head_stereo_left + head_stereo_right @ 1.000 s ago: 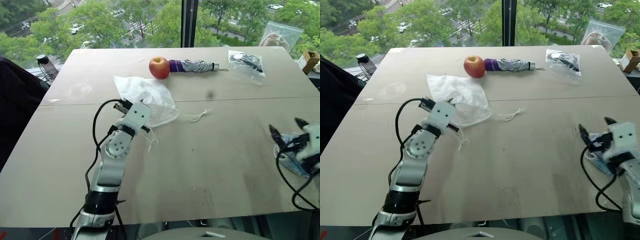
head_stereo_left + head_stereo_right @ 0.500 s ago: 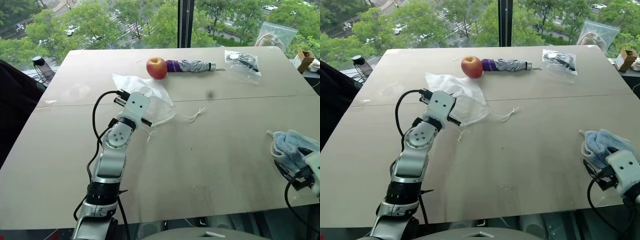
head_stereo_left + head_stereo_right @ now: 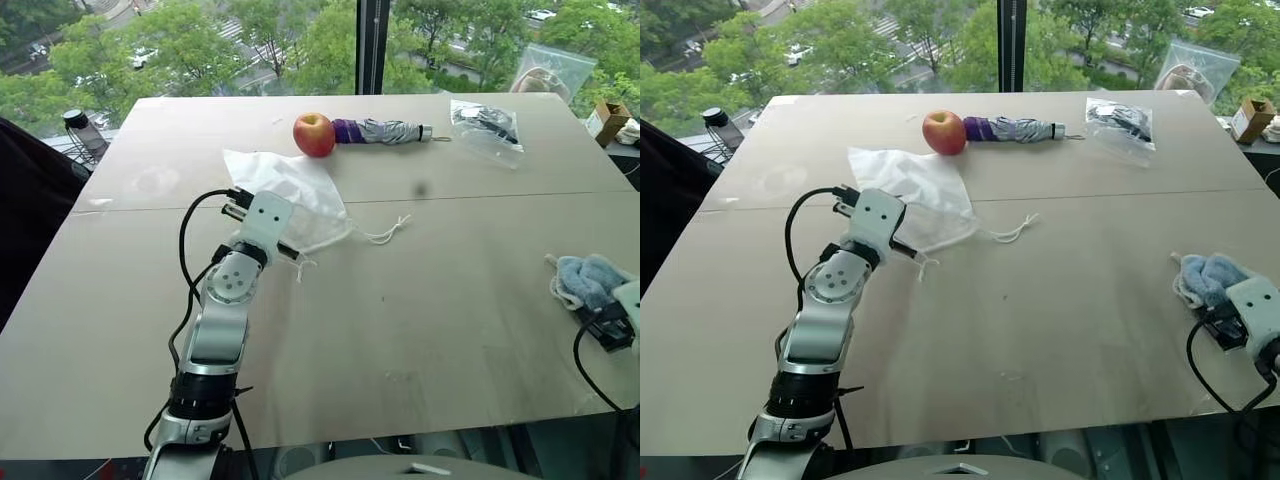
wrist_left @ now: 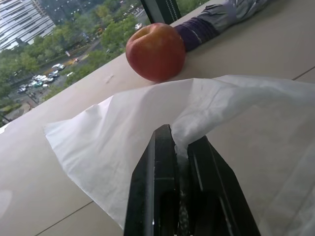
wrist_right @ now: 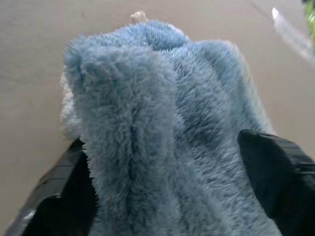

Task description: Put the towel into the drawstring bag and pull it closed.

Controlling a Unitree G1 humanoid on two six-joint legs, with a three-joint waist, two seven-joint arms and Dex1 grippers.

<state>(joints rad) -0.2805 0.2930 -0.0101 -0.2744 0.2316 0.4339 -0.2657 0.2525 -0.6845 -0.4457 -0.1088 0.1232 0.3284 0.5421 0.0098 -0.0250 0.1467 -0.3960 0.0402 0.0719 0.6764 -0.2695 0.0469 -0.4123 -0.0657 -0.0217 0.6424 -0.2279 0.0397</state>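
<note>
bag: we've got the white translucent thin-fabric drawstring bag (image 3: pixel 290 200) lying left of centre on the beige surface (image 3: pixel 420 300), near the far edge
left pincer (image 4: pixel 179 147): clamped tight on a fold of the bag
towel: fluffy blue towel (image 5: pixel 157 123) at the right edge
right pincer (image 5: pixel 167 196): fingers (image 5: pixel 275 172) straddling the towel, not gripping it yet

table (image 3: pixel 450 300) | drawstring bag (image 3: pixel 290 195) | apple (image 3: pixel 314 134) | umbrella (image 3: pixel 385 131) | towel (image 3: pixel 590 280)
</note>
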